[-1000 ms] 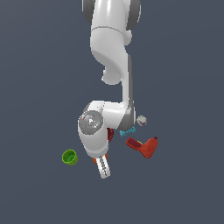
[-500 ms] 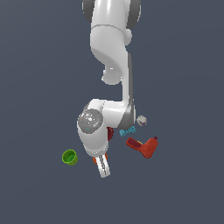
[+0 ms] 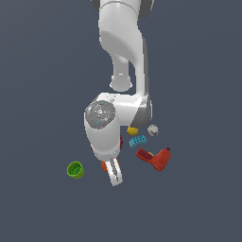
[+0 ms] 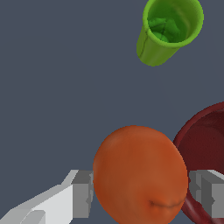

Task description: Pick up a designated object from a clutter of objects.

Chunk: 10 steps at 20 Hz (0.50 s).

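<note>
The orange ball (image 4: pixel 140 175) fills the gap between my two grey fingertips, and each pad (image 4: pixel 84 192) rests against one side of it. My gripper (image 4: pixel 142 192) is shut on it. In the exterior view only a sliver of the orange ball (image 3: pixel 104 165) shows, held in the gripper, which has begun to lift it. The dark red bowl (image 4: pixel 205 140) lies right next to the ball, close to one finger. The rest of the clutter lies toward the exterior view's right.
A green cup (image 3: pixel 75 169) (image 4: pixel 168 30) stands apart toward the exterior view's left. A yellow lemon (image 3: pixel 132 130), a blue brick (image 3: pixel 137 141), a whitish ball (image 3: pixel 153 130) and a red drill (image 3: pixel 155 158) lie to the exterior view's right of the arm.
</note>
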Motion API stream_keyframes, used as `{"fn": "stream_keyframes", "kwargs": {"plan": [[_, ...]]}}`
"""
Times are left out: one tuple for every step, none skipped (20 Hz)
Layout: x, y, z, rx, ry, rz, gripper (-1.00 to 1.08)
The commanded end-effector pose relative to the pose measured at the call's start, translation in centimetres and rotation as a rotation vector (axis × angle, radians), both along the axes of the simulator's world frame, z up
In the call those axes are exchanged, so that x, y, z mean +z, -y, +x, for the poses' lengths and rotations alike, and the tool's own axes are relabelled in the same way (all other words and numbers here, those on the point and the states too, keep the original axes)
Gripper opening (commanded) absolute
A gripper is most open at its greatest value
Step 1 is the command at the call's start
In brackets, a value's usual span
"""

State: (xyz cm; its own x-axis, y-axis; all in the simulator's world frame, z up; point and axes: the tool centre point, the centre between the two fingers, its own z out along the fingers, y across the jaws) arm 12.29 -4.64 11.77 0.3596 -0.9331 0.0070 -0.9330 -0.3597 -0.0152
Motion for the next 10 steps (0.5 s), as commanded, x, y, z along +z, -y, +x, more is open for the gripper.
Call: {"fn": "stream_keyframes", "kwargs": {"plan": [[2.4, -0.5, -0.4, 0.000, 0.002, 0.000, -1.00], [3.4, -0.7, -0.6, 0.000, 0.001, 0.000, -1.00], [4.4, -1.0, -0.8, 0.000, 0.000, 0.000, -1.00], [5.5, -1.2, -1.0, 0.000, -0.001, 0.000, -1.00], [6.6, -1.5, -1.2, 0.000, -0.002, 0.000, -1.00], [7.8, -1.7, -1.4, 0.000, -0.002, 0.000, -1.00], [8.9, -2.0, -1.6, 0.000, -0.003, 0.000, -1.00], [10.1, -2.3, -1.8, 0.000, -0.004, 0.000, -1.00], [11.2, -2.5, -2.0, 0.000, -0.005, 0.000, -1.00], [12.4, -2.8, -2.2, 0.000, -0.006, 0.000, -1.00]]}}
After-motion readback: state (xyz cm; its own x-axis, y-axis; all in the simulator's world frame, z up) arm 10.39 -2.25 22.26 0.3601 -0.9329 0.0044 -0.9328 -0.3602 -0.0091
